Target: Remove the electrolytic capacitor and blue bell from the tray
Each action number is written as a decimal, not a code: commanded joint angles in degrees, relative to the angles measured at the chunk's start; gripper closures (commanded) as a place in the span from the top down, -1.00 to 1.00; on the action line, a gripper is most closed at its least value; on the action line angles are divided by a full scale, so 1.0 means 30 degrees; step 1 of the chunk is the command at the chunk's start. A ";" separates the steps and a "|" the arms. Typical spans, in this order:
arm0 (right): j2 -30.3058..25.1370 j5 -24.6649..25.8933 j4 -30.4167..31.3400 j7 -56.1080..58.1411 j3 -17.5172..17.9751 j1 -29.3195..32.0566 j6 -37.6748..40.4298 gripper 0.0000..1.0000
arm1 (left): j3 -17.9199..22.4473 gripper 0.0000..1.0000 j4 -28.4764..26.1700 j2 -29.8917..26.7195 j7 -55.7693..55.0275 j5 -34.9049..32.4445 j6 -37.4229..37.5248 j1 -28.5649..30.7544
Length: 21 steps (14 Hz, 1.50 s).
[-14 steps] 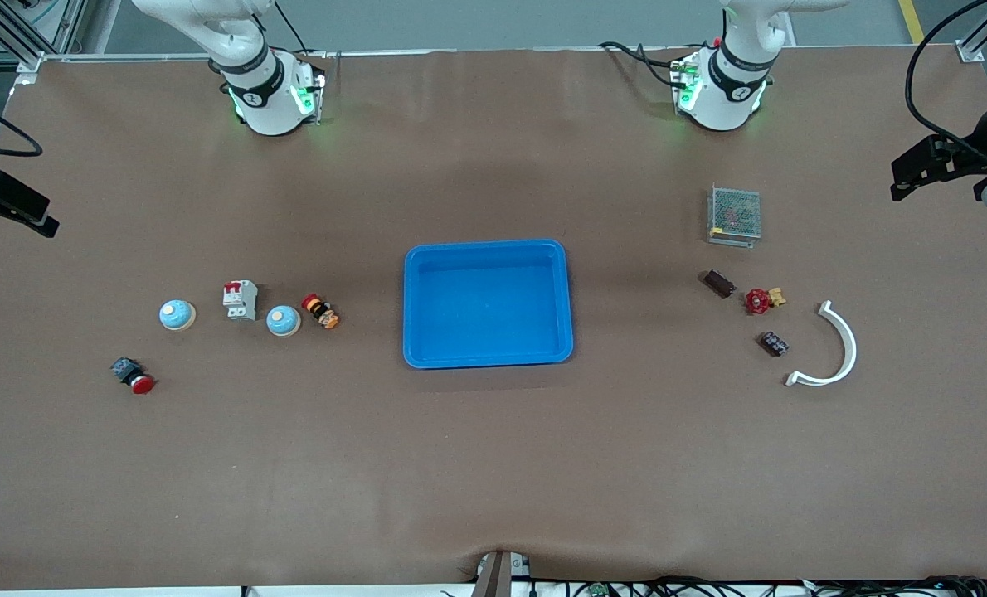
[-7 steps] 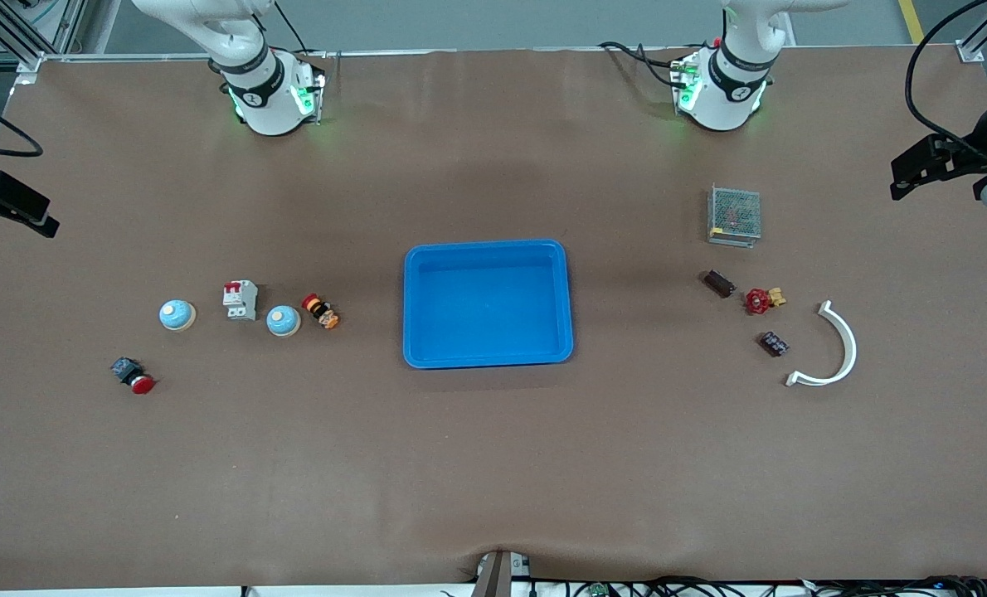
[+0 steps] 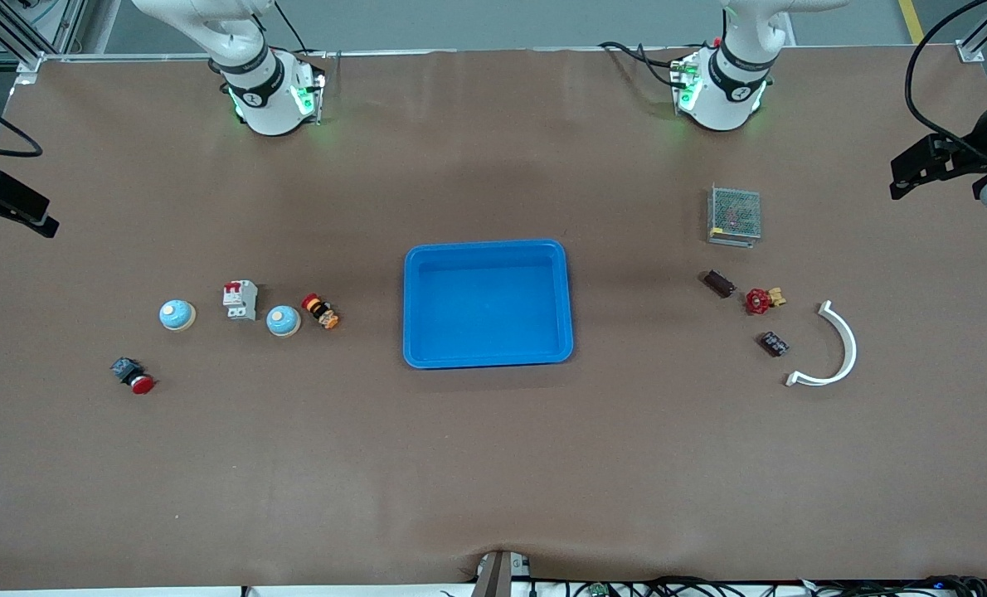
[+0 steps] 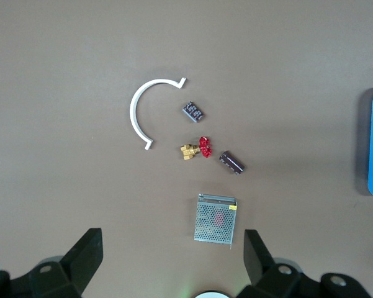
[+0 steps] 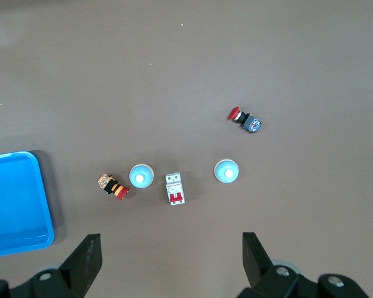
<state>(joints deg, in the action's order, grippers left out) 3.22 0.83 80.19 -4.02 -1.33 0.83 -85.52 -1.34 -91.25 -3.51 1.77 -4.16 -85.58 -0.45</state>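
Capacitors and bells are seen untouched on the tabletop (image 3: 493,464), with nothing moved since the earlier frames. Two dark capacitors lie toward the left arm's end: one capacitor (image 3: 718,283) just beside a red valve (image 3: 760,300), the other capacitor (image 3: 774,343) nearer the front camera, close to a white curved clip (image 3: 833,352). A metal mesh box (image 3: 735,215) sits farther from the camera than both. Toward the right arm's end, one bell (image 3: 177,314) and a second bell (image 3: 283,321) are set on either side of a white breaker switch (image 3: 240,299); an orange-and-red button (image 3: 320,311) lies beside the second bell, and a red push button (image 3: 133,375) rests nearer the camera. An empty blue tray (image 3: 410,307) stands mid-table. The left gripper (image 4: 174,261) is held high over the capacitor group, jaws spread wide and holding nothing; the right gripper (image 5: 172,261) is held likewise over the bells, jaws wide and empty. Both arms are shown unmoved.
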 commanded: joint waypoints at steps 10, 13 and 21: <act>-0.0165 -0.0216 0.0224 -0.0299 0.0092 -0.0246 -0.0555 1.00 | -0.0608 1.00 -0.0141 -0.0267 0.0259 0.0158 0.0693 -0.0085; -0.0136 -0.0216 0.0282 -0.0299 0.0092 -0.0246 -0.0701 1.00 | -0.0901 1.00 -0.0112 -0.0325 0.0025 0.0333 0.0693 -0.0056; -0.0136 -0.0217 0.0341 -0.0299 0.0092 -0.0187 -0.0672 1.00 | -0.1194 1.00 0.0738 0.0202 -0.1294 0.0714 0.0693 -0.0115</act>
<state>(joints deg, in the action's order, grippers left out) 3.27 0.81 80.66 -4.04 -1.12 0.17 -87.09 -4.58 -90.56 -3.50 -0.78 -3.05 -84.18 -0.75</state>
